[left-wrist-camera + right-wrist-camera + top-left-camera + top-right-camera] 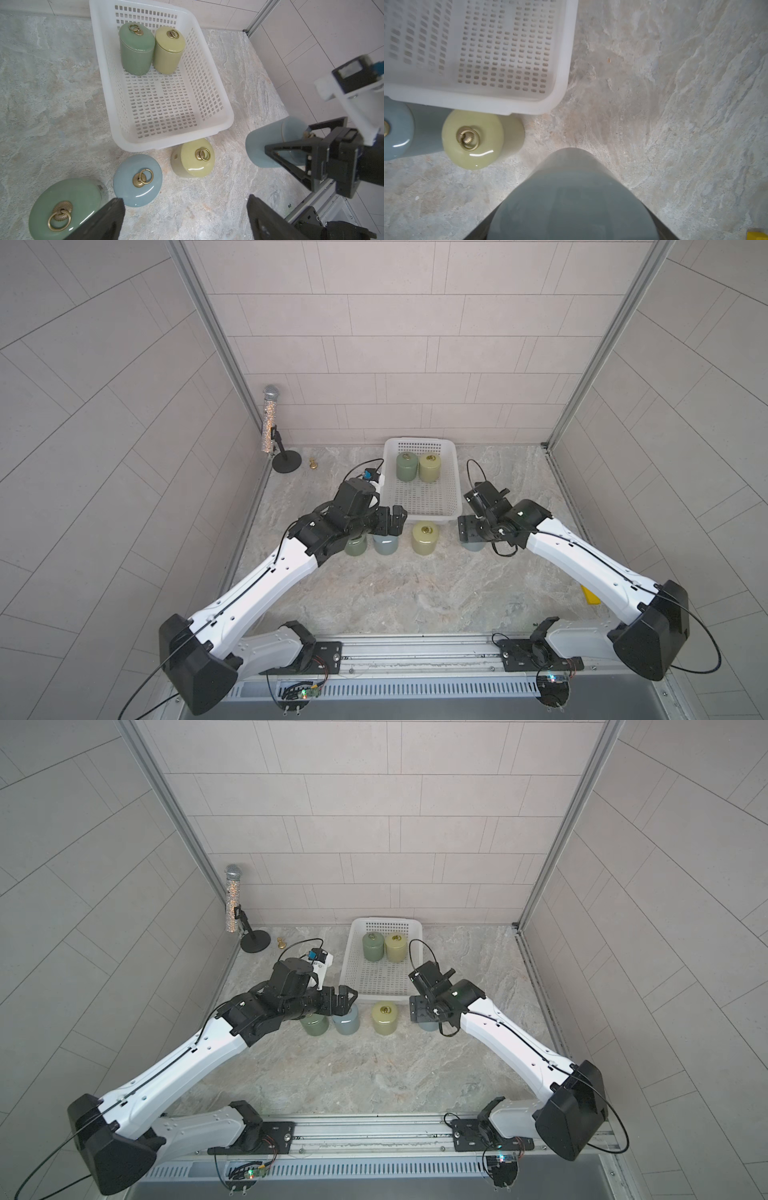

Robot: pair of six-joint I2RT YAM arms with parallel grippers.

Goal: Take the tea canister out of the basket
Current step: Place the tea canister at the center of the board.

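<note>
Top views. In both top views the basket [420, 441] [386, 921] sits mid-frame near the back wall. 2 canisters stand upright side by side at its far end: green canister [406, 467] and yellow canister [429, 468].

Just below the basket in frame, 4 more line up on the table [415, 597]. Left to right they are the outer green canister [355, 547], free blue canister [385, 545], outer yellow canister [425, 538] and blue canister [473, 548]. The left gripper [392, 521] hangs over the free blue canister. The right gripper [468, 533] covers the blue canister from above. A microphone [270, 418] stands at centre left.

Left wrist view. The left gripper [185, 220] has its jaws spread wide, and we see mostly table between them. The right gripper straddles the blue canister [259, 149] beside the basket's near corner.

Right wrist view. The blue canister [571, 197] fills the gap, and the dark fingers [477, 232] sit against both its sides, so we read that as clamped. It is outside the basket [477, 102], close to the corner. We cannot tell if its base touches the table.
</note>
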